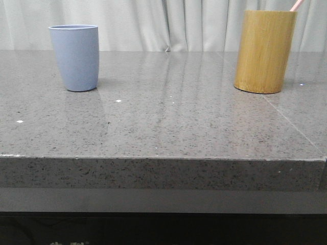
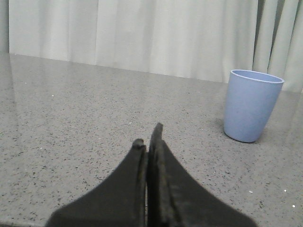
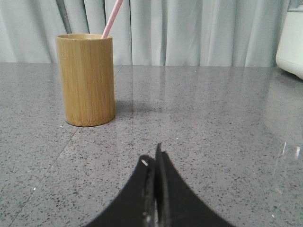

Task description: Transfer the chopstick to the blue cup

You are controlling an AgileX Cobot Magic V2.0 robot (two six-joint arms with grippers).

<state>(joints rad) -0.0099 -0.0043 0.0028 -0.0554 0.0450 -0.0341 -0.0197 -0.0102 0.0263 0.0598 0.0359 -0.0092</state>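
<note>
The blue cup stands upright at the back left of the grey stone table; it also shows in the left wrist view. A pale-pink chopstick sticks out of the tall bamboo holder at the back right. In the right wrist view the chopstick leans out of the holder. My left gripper is shut and empty, well short of the cup. My right gripper is shut and empty, apart from the holder. Neither gripper shows in the front view.
The grey speckled table has its front edge near the camera. A pale curtain hangs behind it. A white object stands at the edge of the right wrist view.
</note>
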